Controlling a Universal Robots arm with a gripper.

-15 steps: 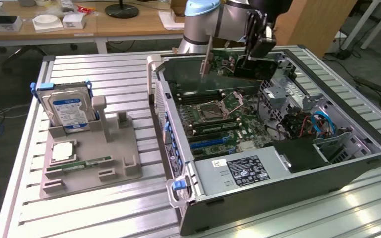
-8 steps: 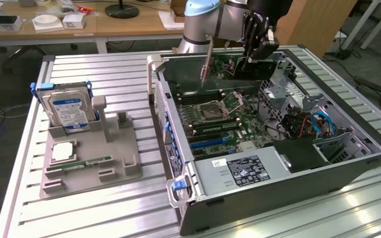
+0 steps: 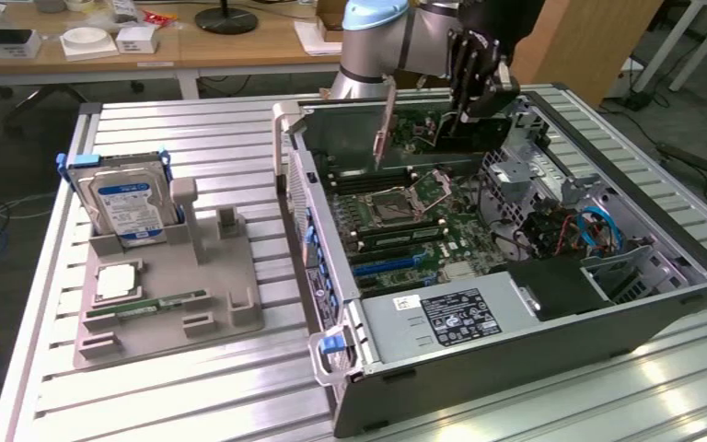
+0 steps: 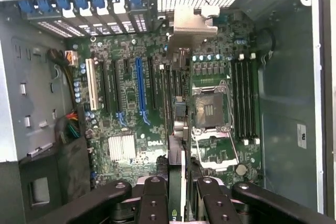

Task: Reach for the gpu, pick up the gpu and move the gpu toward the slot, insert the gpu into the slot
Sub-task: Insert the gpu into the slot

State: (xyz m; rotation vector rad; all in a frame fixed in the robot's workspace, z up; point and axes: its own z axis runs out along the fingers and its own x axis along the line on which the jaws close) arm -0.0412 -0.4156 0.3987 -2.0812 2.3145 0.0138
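Observation:
The gpu (image 3: 467,136) hangs upright inside the open computer case (image 3: 329,304), its silver bracket (image 3: 385,129) toward the case's rear wall. My gripper (image 3: 482,87) is shut on its top edge. In the wrist view the gpu (image 4: 177,129) shows edge-on between my fingers (image 4: 155,198), with its bracket (image 4: 191,24) at the far end. It is held high, off toward the processor socket, not lined up over the black slot (image 4: 169,85) on the green motherboard, beside the blue connector (image 4: 139,90). The card's edge does not touch the slot.
A square silver processor socket (image 4: 210,111) and memory slots (image 4: 241,98) lie close beside the card. The power supply (image 3: 452,318) fills the case's near end. On the exterior view's left, a grey fixture (image 3: 225,318) carries a hard drive (image 3: 126,203) and a green memory stick (image 3: 144,302).

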